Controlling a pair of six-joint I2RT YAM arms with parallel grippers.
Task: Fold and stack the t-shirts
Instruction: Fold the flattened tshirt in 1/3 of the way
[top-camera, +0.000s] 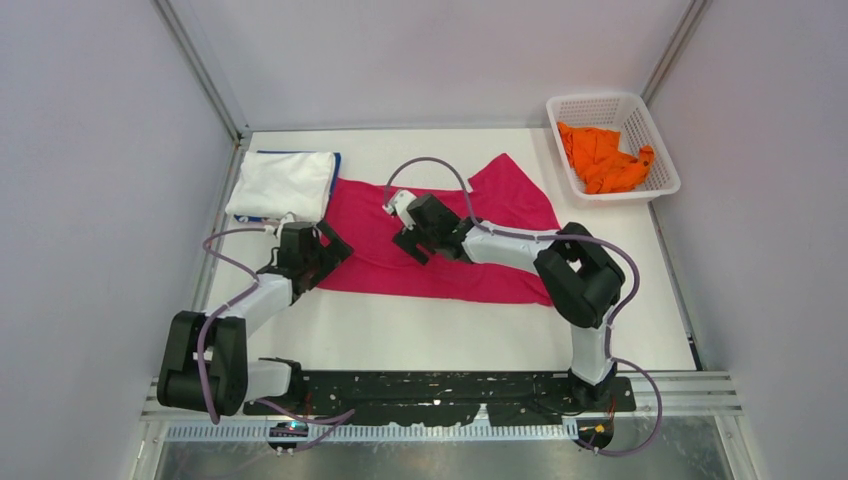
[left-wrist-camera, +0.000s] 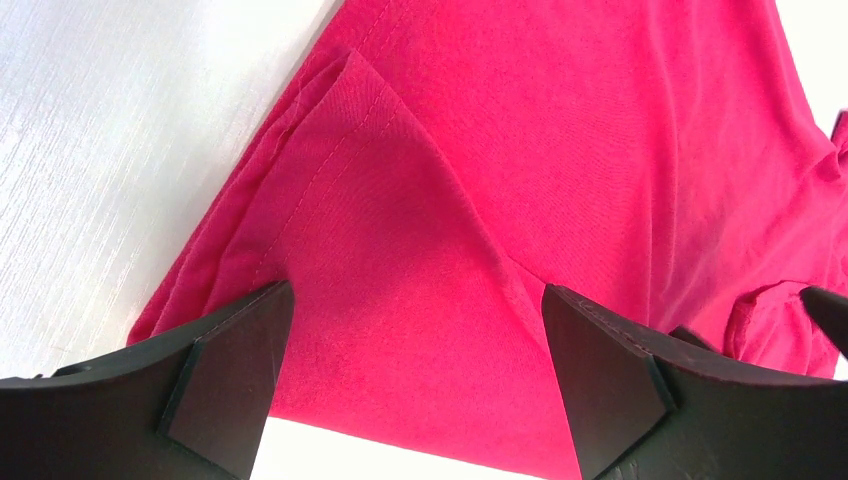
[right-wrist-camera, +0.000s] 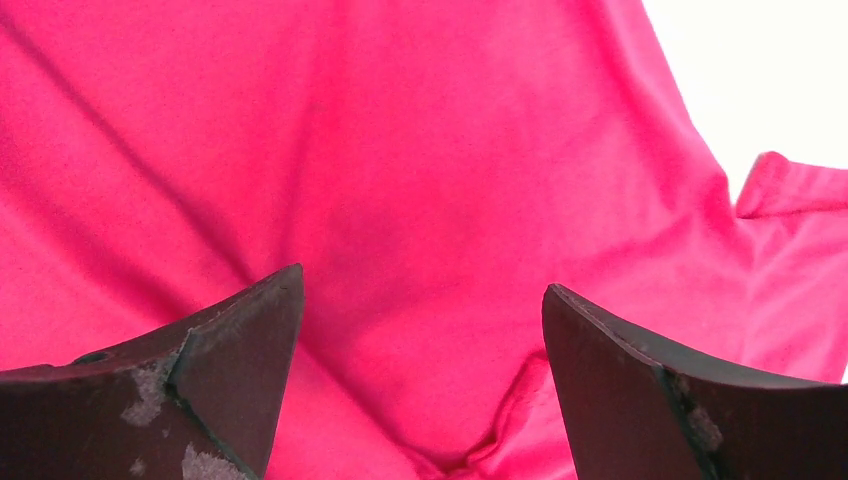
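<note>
on the table (top-camera: 450, 340) the pink shirt (top-camera: 400, 275) lies spread. my left gripper (left-wrist-camera: 415, 300), over its turned-up left edge, and right gripper (right-wrist-camera: 422, 295), over its middle, both gape wide, holding nothing. i'd grip both layers squarely before folding.

One magenta t-shirt (top-camera: 372, 245), one orange t-shirt (top-camera: 600, 158), one white t-shirt (top-camera: 283, 183), one basket (top-camera: 598, 101)

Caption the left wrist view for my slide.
Open left pincer framing a folded-over corner of the magenta t-shirt on the table.
</note>
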